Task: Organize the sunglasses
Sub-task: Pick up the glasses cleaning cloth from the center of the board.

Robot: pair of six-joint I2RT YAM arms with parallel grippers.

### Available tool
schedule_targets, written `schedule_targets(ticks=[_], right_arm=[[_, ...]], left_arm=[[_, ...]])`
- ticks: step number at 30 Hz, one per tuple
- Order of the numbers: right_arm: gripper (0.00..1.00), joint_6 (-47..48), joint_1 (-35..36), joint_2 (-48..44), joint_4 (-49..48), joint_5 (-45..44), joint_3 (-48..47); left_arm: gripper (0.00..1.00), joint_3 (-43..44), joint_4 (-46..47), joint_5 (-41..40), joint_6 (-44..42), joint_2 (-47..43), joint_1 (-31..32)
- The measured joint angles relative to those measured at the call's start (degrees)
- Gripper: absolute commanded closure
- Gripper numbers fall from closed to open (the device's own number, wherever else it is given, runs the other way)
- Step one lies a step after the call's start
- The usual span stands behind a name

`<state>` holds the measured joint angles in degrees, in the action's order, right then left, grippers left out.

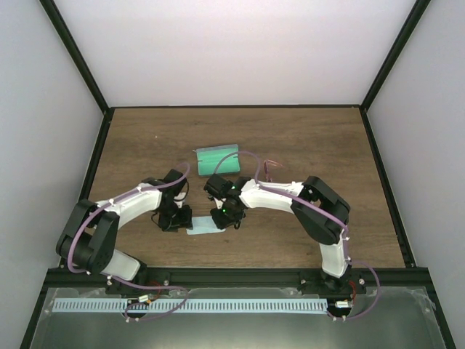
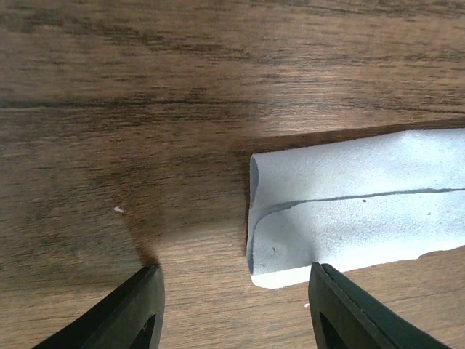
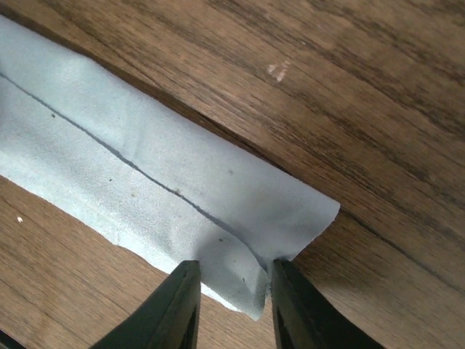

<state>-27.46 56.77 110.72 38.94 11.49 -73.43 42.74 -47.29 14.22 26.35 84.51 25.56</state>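
Note:
The sunglasses [image 1: 272, 166], thin and pink-red, lie on the table just right of the open case [image 1: 216, 158], partly hidden behind the right arm. A pale blue cloth [image 1: 203, 226], folded into a strip, lies between the two grippers. My left gripper [image 1: 177, 218] is open at the cloth's left end; in the left wrist view the cloth [image 2: 356, 211] lies ahead of that gripper [image 2: 236, 309], and nothing is held. My right gripper [image 1: 225, 217] is low over the right end. In the right wrist view its jaws [image 3: 234, 309] stand partly open astride a corner of the cloth [image 3: 145, 174].
The grey-blue case lies open, green inside up, behind the grippers near the table's middle. Dark frame rails [image 1: 87, 156] border the wooden table on the left, right and far sides.

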Motion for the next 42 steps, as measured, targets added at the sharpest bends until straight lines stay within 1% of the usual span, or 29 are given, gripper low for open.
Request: schedule_targets(ticks=[5, 10, 15, 23, 30, 34, 42], right_arm=[[0.81, -0.6, 0.0, 0.1, 0.0, 0.2, 0.0], [0.9, -1.1, 0.0, 0.1, 0.0, 0.3, 0.0], [0.94, -1.8, 0.0, 0.1, 0.0, 0.3, 0.1], [0.94, -1.9, 0.0, 0.1, -0.2, 0.3, 0.1], [0.94, -1.8, 0.0, 0.1, -0.4, 0.4, 0.1], [0.94, -1.8, 0.0, 0.1, -0.4, 0.5, 0.1], [0.99, -1.8, 0.0, 0.1, -0.4, -1.6, 0.1]], left_arm=[[0.52, 0.0, 0.4, 0.3, -0.4, 0.2, 0.0], [0.55, 0.2, 1.1, 1.1, -0.7, 0.7, 0.0], [0.6, 0.7, 1.8, 1.9, -0.6, 1.5, 0.0], [0.81, 1.6, 3.4, 3.5, -0.6, 3.2, 0.0], [0.95, 1.4, 5.0, 4.6, -0.5, 3.8, 0.0], [0.96, 1.2, 5.7, 5.2, -0.5, 3.9, 0.0], [0.96, 2.1, 5.2, 4.5, -0.5, 3.9, 0.0]])
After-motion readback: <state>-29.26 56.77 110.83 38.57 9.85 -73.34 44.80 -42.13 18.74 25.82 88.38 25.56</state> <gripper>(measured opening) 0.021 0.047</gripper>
